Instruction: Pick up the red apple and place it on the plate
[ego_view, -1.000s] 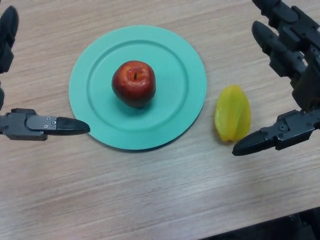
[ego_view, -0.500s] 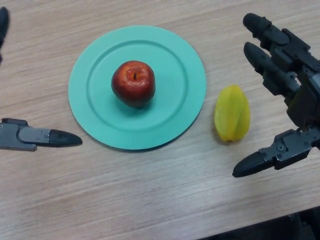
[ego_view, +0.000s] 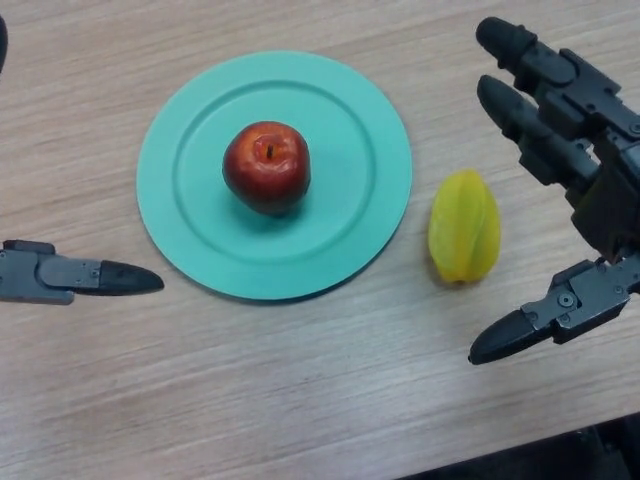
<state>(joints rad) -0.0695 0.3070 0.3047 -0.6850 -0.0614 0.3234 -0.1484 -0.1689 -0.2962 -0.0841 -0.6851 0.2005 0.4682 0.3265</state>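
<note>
Centred on the plate (ego_view: 190, 225), the apple (ego_view: 266, 166) sits clear of its rim.

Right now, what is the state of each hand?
Left hand: cannot be told, mostly out of view.
Right hand: open, holding nothing.

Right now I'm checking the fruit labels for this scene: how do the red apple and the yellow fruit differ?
The red apple is round and dark red, stem dimple facing up; the yellow fruit is elongated, ridged and lies on its side. The apple sits in the middle of the teal plate; the yellow fruit lies on the bare wooden table, right of the plate. Neither is touched by a hand.
</note>
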